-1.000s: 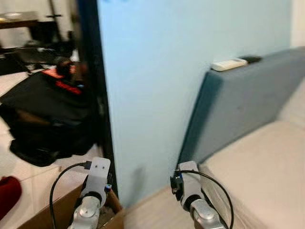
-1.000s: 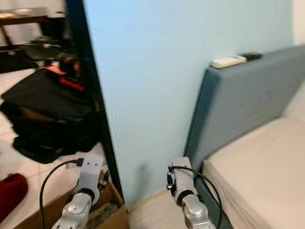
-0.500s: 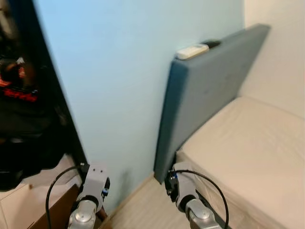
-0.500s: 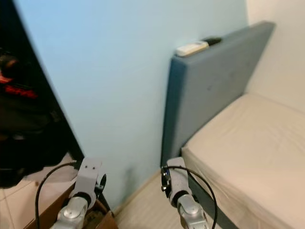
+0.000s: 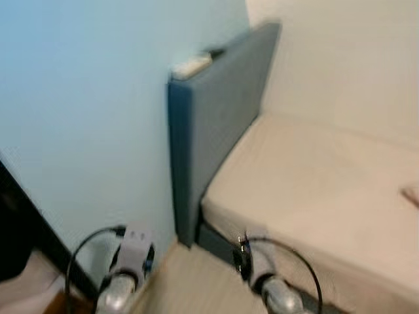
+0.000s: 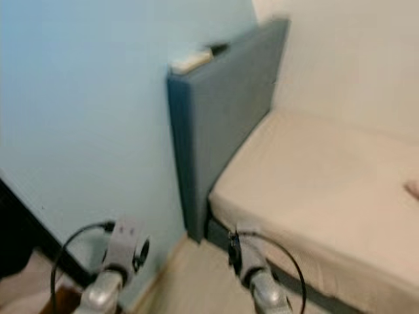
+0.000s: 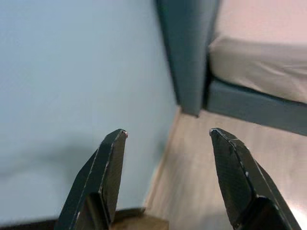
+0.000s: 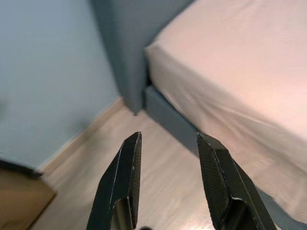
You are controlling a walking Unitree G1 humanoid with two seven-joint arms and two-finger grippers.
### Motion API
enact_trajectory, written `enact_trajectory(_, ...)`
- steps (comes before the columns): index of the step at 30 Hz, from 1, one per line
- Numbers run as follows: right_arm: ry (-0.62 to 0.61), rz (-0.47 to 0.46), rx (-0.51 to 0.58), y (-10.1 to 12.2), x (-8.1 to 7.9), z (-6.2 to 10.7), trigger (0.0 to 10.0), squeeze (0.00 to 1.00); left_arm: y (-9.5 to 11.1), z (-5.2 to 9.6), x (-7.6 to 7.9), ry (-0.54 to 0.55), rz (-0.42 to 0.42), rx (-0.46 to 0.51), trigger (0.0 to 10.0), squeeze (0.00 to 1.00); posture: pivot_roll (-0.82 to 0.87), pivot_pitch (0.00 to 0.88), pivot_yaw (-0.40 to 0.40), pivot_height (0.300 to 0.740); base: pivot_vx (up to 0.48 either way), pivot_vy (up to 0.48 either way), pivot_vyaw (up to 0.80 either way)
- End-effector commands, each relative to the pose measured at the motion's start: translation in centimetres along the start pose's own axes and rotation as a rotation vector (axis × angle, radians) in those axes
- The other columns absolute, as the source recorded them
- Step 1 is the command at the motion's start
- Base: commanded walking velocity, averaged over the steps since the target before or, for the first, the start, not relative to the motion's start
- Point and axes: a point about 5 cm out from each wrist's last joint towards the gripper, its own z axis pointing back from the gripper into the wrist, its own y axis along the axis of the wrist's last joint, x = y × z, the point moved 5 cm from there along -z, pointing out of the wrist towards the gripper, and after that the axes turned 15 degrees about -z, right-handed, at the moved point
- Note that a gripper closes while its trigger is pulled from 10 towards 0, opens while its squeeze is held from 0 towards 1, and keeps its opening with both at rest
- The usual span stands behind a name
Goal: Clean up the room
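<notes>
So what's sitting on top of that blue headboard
A white remote lies on the top edge of the blue headboard, with a small dark object just beyond it. The picture is blurred, so what the dark one is cannot be told.

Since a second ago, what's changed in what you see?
The view has swung to the robot's right: the dark doorway with the black bag has slid out on the left, and the bed now takes up most of the picture. That is the camera turning, not things moving. The white remote still lies on top of the blue headboard. The left tool and right tool stay open and empty.
</notes>
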Motion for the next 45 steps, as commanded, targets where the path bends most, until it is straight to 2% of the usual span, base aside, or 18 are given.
enact_trajectory(1,-0.005,-0.002,-0.012,-0.4,0.0,0.2,10.0,0.00,-0.2,0.3,0.6,-0.020,-0.006,-0.007,10.0,0.00,-0.01,0.109,-0.029,0.740,0.000,0.000,-0.80)
enact_trajectory(22,0.003,-0.010,-0.012,-0.4,-0.1,0.3,10.0,0.00,1.1,0.8,1.6,-0.079,0.042,0.058,10.0,0.00,-0.01,0.111,-0.025,0.740,0.000,0.000,-0.80)
enact_trajectory(27,0.003,-0.010,-0.013,-0.3,-0.1,0.4,10.0,0.00,0.9,0.8,1.6,-0.074,0.022,0.050,10.0,0.00,-0.02,0.113,-0.025,0.740,0.000,0.000,-0.80)
enact_trajectory(45,0.015,-0.001,-0.013,-0.2,-0.3,0.4,10.0,0.00,1.1,1.0,1.5,-0.077,0.053,0.063,10.0,0.00,-0.02,0.116,-0.026,0.740,0.000,0.000,-0.80)
